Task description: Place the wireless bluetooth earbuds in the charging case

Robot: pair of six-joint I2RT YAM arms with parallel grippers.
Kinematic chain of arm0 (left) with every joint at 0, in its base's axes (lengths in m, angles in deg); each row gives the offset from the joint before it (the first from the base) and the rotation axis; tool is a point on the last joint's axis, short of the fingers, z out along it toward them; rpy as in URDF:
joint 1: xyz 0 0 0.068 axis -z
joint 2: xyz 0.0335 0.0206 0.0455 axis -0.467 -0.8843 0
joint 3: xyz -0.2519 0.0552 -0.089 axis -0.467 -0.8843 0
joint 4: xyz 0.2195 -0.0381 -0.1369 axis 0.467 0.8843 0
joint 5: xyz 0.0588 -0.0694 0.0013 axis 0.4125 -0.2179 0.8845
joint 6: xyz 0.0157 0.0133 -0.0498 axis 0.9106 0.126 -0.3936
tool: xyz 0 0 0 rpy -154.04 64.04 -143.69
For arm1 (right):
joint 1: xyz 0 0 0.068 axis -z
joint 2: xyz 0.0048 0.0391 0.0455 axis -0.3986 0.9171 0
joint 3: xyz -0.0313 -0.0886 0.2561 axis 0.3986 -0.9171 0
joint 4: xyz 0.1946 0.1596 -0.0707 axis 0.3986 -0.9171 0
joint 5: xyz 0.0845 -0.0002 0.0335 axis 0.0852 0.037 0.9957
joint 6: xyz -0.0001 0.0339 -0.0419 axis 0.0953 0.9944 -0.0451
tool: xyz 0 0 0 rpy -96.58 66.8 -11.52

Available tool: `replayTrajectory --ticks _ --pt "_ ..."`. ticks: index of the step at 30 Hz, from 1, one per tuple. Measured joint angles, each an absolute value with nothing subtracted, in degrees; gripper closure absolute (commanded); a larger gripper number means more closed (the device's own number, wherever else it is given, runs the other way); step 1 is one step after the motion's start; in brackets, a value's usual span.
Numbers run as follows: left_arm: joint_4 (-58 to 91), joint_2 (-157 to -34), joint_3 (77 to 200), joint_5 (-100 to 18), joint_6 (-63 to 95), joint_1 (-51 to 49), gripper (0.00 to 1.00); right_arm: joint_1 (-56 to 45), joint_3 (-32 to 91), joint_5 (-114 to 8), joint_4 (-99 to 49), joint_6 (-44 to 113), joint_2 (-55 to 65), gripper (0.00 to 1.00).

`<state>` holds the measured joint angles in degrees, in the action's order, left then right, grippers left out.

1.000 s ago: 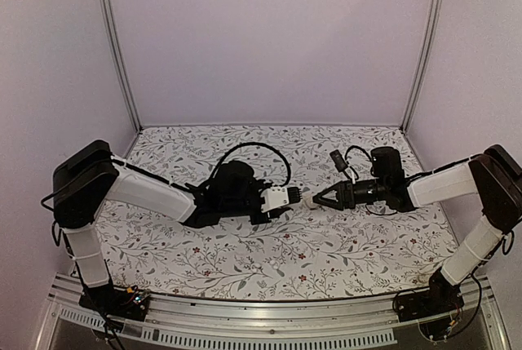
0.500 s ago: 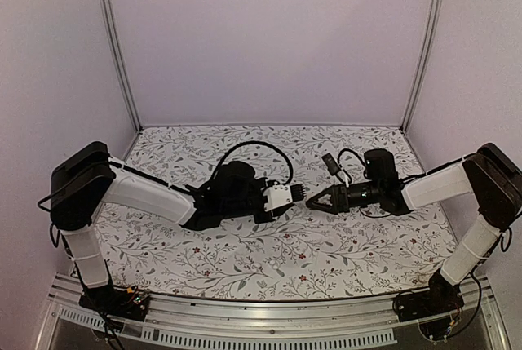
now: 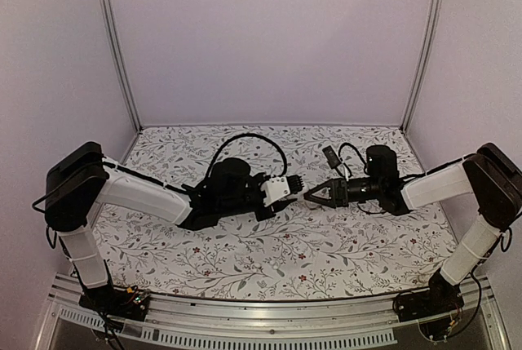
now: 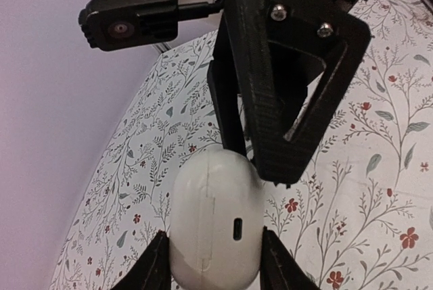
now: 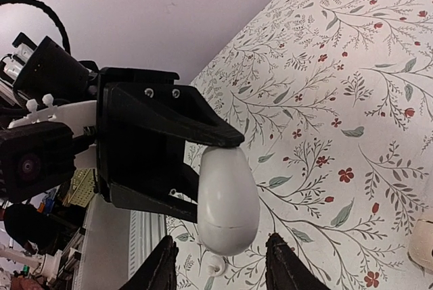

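**Top view.** The two arms meet above the middle of the floral-patterned table. The left gripper reaches in from the left and the right gripper from the right, tip to tip and clear of the table surface. From this view the object between them is too small to make out.

**Left wrist view.** The charging case, a white rounded pebble, sits clamped between the two fingers of the left gripper, which press on its left and right flanks. The lid seam runs as a thin line across the shell and the lid appears closed. A small dark spot on the outside of the case faces this camera. From the far side, the black fingers of the right gripper come down to the far end of the case; one fingertip is at, or just touching, its far right shoulder. The right arm's wrist camera shows at the upper left.

**Right wrist view.** The same case hangs in the air, well above the table, held at its far end by the left gripper. Its near end lies between the right gripper's two fingertips. These are spread wider than the case, with a visible gap on each side, so the right gripper is open and grips nothing. A pale rounded piece lies on the table at the lower right, cut off by the frame edge. It cannot be identified.
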<state>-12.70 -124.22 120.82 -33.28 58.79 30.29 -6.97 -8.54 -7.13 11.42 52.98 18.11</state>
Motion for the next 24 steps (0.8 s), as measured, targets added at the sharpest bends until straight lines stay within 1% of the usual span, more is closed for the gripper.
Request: replayTrajectory --ticks 7,11,17,19,20,22,24 --pt "-13.42 -124.22 120.82 -33.04 58.01 30.77 0.87 -7.28 -8.23 -7.68 13.17 54.99 18.11 0.65" --pt "-13.31 -124.22 120.82 -33.02 58.03 31.07 0.87 -7.28 -7.86 -7.92 13.94 55.69 18.11 0.72" --pt "-13.23 -124.22 120.99 -31.86 58.2 31.49 0.86 -7.25 -7.56 -8.07 14.18 56.61 18.13 0.81" --pt "-13.2 -124.22 121.06 -31.38 58.2 31.53 0.81 -7.21 -7.25 -8.05 14.13 56.74 18.26 0.84" --pt "-13.2 -124.22 121.13 -31.2 58.2 31.53 0.77 -7.21 -7.08 -8.03 14.11 56.77 18.37 0.86" --pt "-13.2 -124.22 121.17 -30.72 58.23 31.53 0.64 -7.14 -6.81 -7.81 14.16 56.66 18.61 0.88" --pt "-13.36 -124.22 121.13 -30.52 58.23 31.58 0.55 -7.08 -6.64 -7.46 14.11 56.63 18.75 0.9"
